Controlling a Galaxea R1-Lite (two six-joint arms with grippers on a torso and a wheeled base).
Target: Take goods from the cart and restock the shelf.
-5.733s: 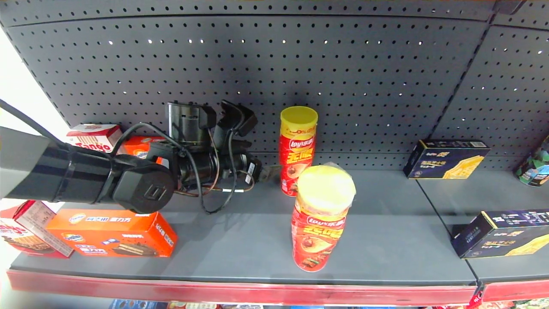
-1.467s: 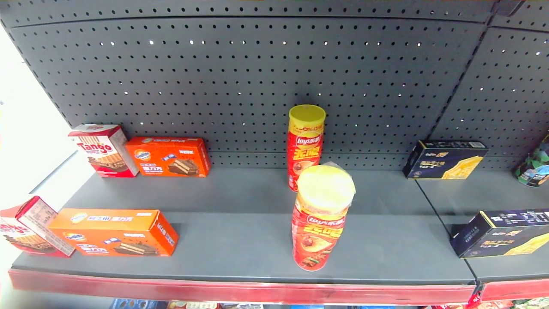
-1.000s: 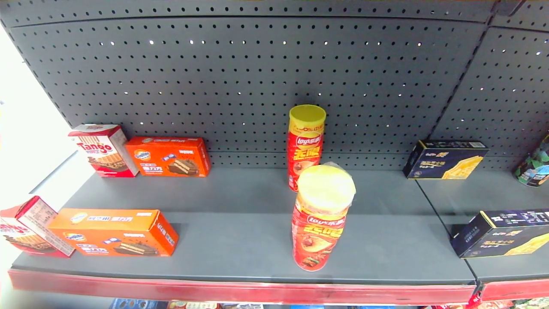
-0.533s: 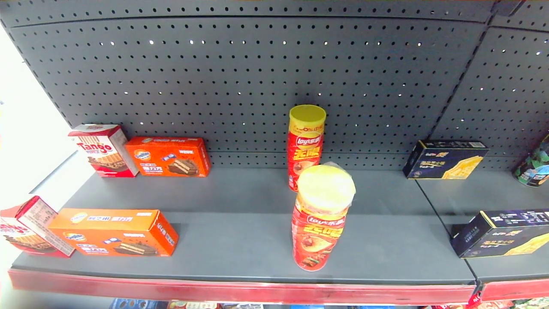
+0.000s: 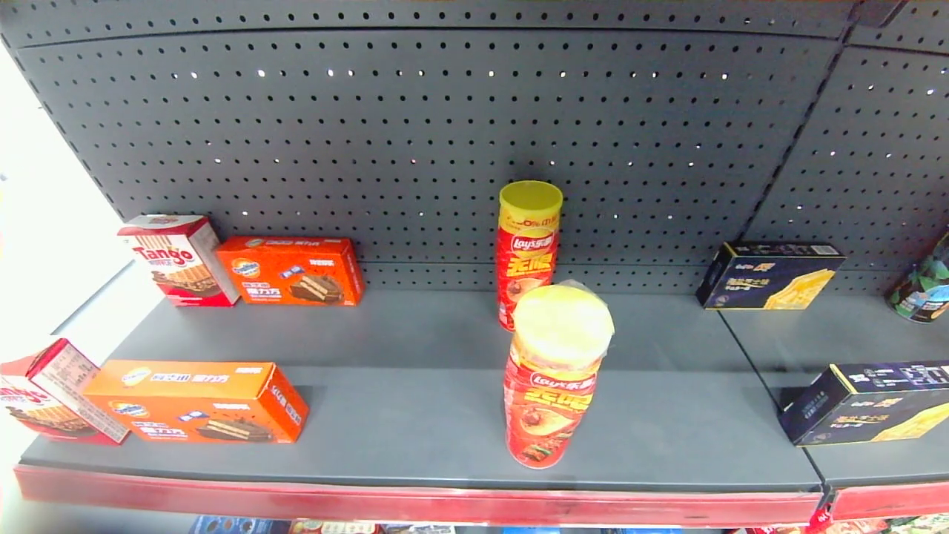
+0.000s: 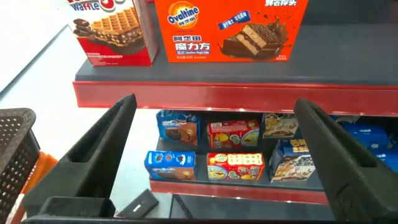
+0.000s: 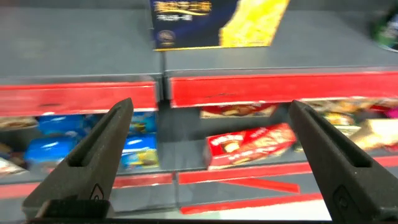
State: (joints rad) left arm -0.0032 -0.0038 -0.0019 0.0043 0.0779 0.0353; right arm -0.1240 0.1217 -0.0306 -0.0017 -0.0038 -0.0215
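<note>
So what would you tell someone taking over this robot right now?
Open and empty: left tool and right tool, both low in front of the shelf.
On it: front crisp can and back crisp can in the middle; front orange box, back orange box, front wafer box, back wafer box at left; front blue box, back blue box at right.
Done: these are stocked.
Left: bare shelf space remains; likely fetch more from the cart, perhaps the black mesh basket beside the left tool.
</note>
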